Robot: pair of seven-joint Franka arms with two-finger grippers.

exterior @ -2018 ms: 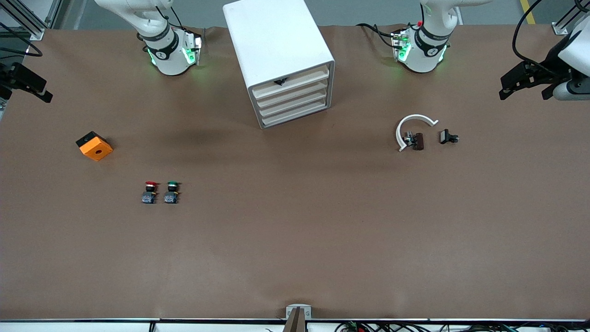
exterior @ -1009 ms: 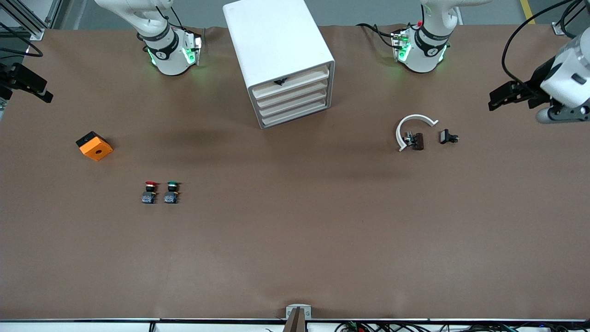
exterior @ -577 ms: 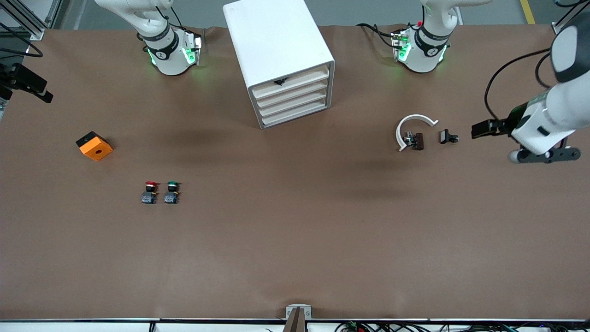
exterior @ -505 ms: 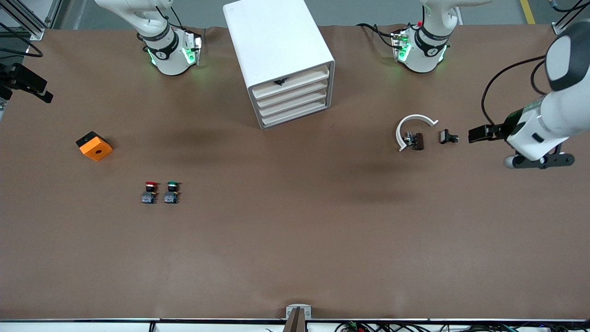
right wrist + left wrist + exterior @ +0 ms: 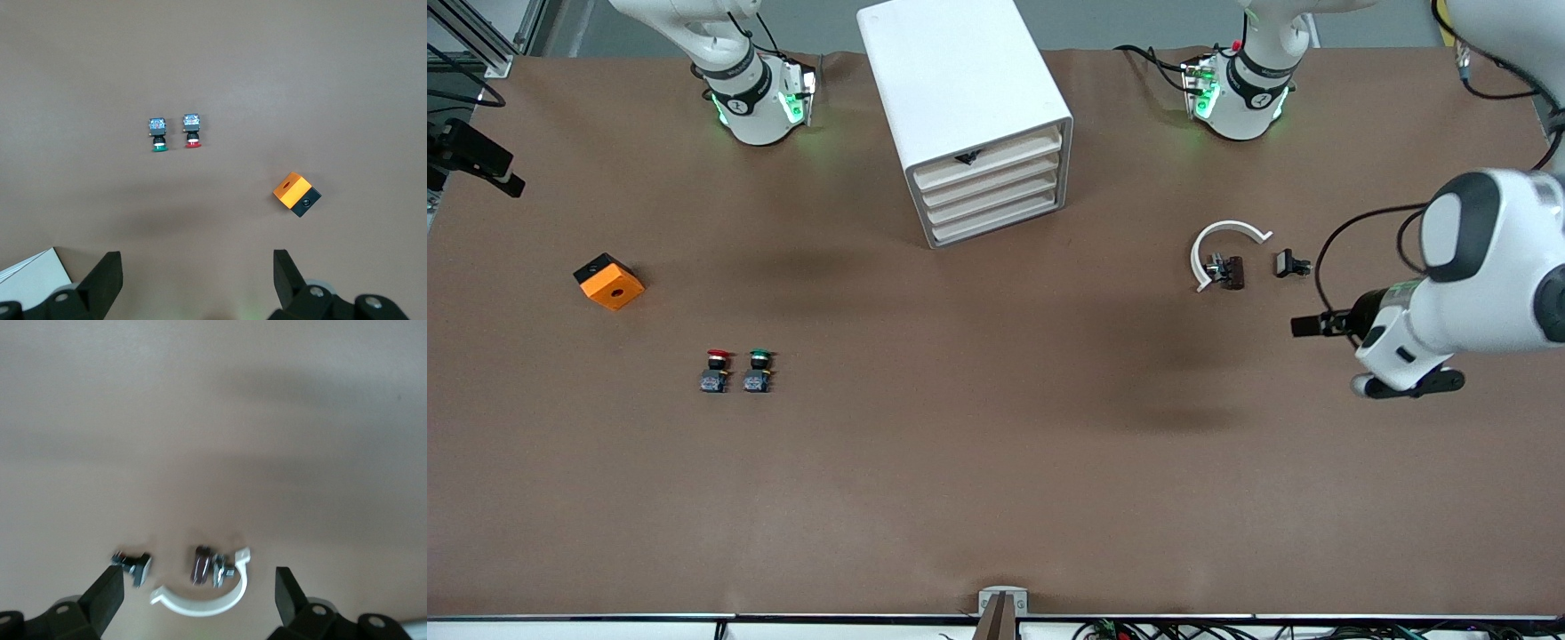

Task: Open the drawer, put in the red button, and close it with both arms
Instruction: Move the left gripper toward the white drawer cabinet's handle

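Note:
The red button (image 5: 716, 368) stands on the brown table beside the green button (image 5: 758, 368), toward the right arm's end; it also shows in the right wrist view (image 5: 193, 129). The white drawer cabinet (image 5: 969, 116) stands between the arm bases with all its drawers shut; the top drawer (image 5: 985, 160) carries a small black handle. My right gripper (image 5: 507, 182) hangs open and empty high over its end of the table, its open fingers (image 5: 103, 280) clear in the wrist view. My left gripper (image 5: 1303, 326) is open and empty over the table by a white curved clip (image 5: 1223, 244).
An orange and black box (image 5: 609, 281) lies between the right gripper and the buttons. By the clip lie a dark cylinder part (image 5: 1232, 271) and a small black part (image 5: 1289, 263); all three show in the left wrist view, the clip (image 5: 220, 603) between the fingers.
My left arm has swung in from its end of the table and down toward the front camera, past the clip. The right arm has barely moved. Nothing on the table has shifted.

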